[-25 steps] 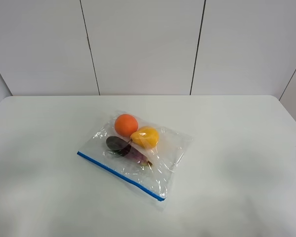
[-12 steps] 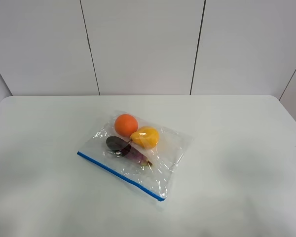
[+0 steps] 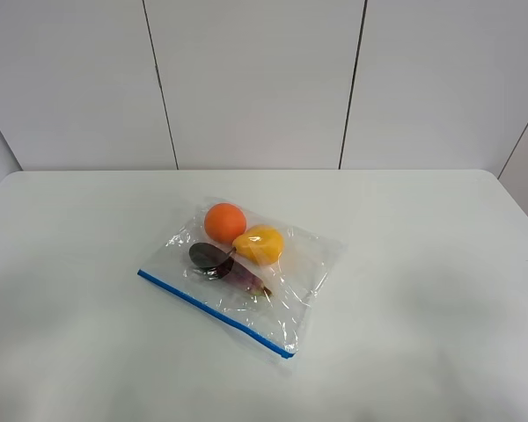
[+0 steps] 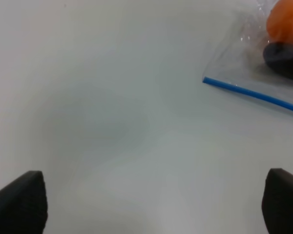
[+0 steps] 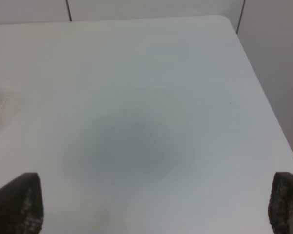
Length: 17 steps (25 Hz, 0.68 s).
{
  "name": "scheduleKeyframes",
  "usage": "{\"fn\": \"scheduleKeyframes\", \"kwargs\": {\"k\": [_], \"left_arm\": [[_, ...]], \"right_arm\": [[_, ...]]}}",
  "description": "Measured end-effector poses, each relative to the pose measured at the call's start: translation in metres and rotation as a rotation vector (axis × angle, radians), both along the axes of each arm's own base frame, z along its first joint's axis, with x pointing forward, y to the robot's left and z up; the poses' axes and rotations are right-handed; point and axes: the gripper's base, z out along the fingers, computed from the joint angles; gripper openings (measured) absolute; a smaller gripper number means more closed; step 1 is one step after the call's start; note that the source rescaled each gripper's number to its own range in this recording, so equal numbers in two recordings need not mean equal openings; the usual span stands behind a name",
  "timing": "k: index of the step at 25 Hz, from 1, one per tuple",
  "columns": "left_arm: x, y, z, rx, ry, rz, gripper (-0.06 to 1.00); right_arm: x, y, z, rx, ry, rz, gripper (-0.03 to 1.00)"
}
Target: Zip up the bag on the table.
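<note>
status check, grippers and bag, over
Left gripper open, over bare table, short of the bag. Right gripper open, empty. Bag flat, untouched, blue zip strip at its near edge. Nothing in the way.

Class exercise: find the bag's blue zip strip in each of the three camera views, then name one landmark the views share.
Exterior high: blue zip strip runs diagonally along the bag's near edge, below centre.
Left wrist: strip slants near the right edge.
Right wrist: not in it.
Shared landmark: the white table.
</note>
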Motion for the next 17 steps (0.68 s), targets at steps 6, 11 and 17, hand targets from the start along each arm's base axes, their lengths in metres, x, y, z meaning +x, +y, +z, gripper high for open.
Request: {"fn": "scheduleKeyframes", "kwargs": {"k": [6,11,17], "left_arm": [[0.0018,0.0001,-0.0012,-0.003,-0.007,0.003,1.00],[0.0018,0.0001,-0.0012,-0.003,-0.008,0.003,1.00],[0.0018,0.0001,-0.0012,-0.003,-0.008,0.003,1.00]], "right_arm": [[0.0000,0.0000,0.0000,0.000,0.000,0.000,1.00],[0.0000,0.0000,0.0000,0.000,0.000,0.000,1.00],[0.0000,0.0000,0.0000,0.000,0.000,0.000,1.00]]}}
